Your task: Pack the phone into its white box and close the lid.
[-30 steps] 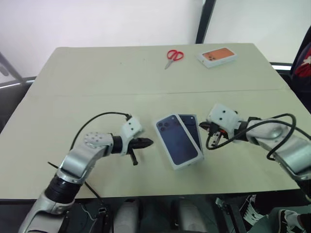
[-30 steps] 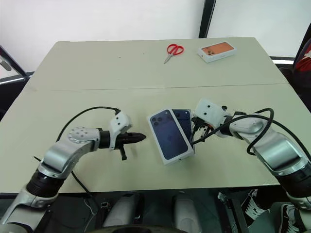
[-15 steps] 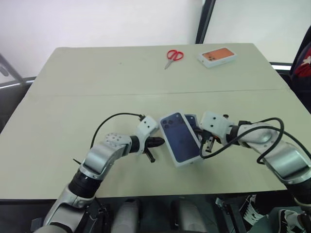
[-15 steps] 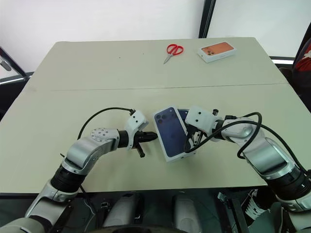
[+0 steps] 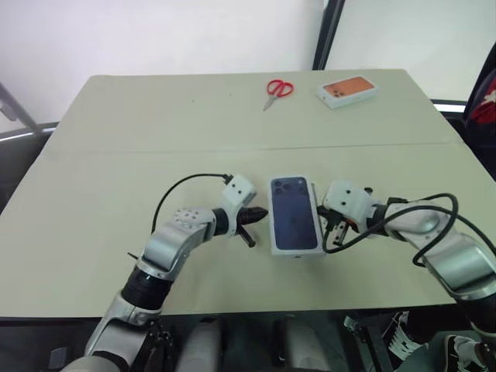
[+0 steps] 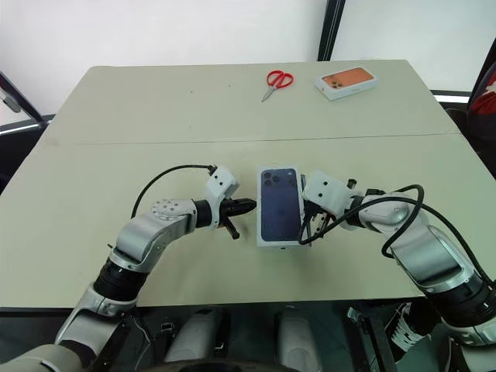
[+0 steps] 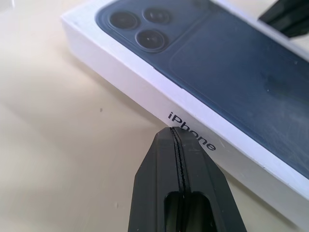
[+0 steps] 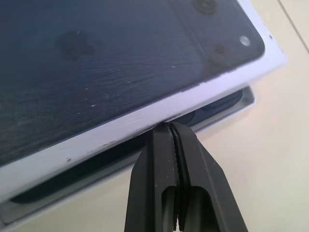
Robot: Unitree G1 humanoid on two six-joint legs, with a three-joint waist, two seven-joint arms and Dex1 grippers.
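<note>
The lid [image 5: 294, 215] sits over the white box [image 8: 227, 113] near the table's [image 5: 155, 124] front edge, not fully down — the phone [image 8: 212, 107] shows dark in the gap on the right. Both grippers have their jaws pressed together, holding nothing: the left gripper [image 5: 262, 215] just beside the lid's left side, the right gripper [image 5: 333, 230] touching its right edge.

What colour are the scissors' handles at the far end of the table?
Red. The scissors show best in the right eye view.
</note>
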